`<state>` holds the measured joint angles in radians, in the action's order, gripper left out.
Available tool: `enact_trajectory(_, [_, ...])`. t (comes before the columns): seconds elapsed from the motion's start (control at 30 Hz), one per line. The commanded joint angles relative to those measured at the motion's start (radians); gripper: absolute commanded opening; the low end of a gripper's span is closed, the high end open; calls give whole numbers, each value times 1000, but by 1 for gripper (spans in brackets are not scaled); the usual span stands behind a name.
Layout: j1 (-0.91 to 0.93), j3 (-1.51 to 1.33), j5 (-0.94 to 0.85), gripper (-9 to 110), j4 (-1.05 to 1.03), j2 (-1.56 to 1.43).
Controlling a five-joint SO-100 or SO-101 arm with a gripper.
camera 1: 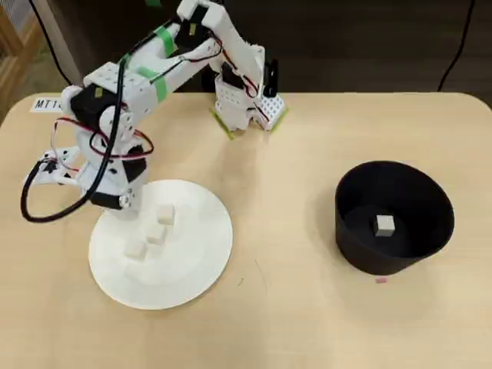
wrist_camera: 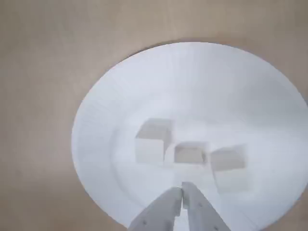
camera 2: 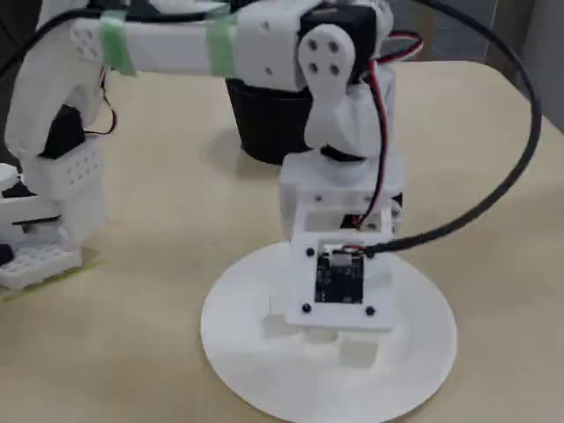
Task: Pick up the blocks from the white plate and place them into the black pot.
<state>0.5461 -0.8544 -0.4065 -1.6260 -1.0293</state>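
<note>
On the white plate three blocks lie close together under the closed, empty claw — small, light, probably stiff cubes, best pinched on two opposite flat sides.

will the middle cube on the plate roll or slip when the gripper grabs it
Probably not roll: the middle cube has flat faces and sits square on the plate. It looks small and rigid, so likely light. The neighbouring cubes sit very close, so the shut gripper may nudge them sliding across the smooth plate.
</note>
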Motion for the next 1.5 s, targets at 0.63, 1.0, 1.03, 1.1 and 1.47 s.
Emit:
enact_trajectory(0.63, [-15,137,-31,30,-11,137])
enact_trajectory(1.0, [-25,235,-37,25,-11,235])
enact_trajectory(1.03, [-26,235,-34,24,-11,239])
enact_trajectory(1.1, [-29,239,-26,18,-11,250])
enact_trajectory(1.47, [-37,304,6,-2,-14,247])
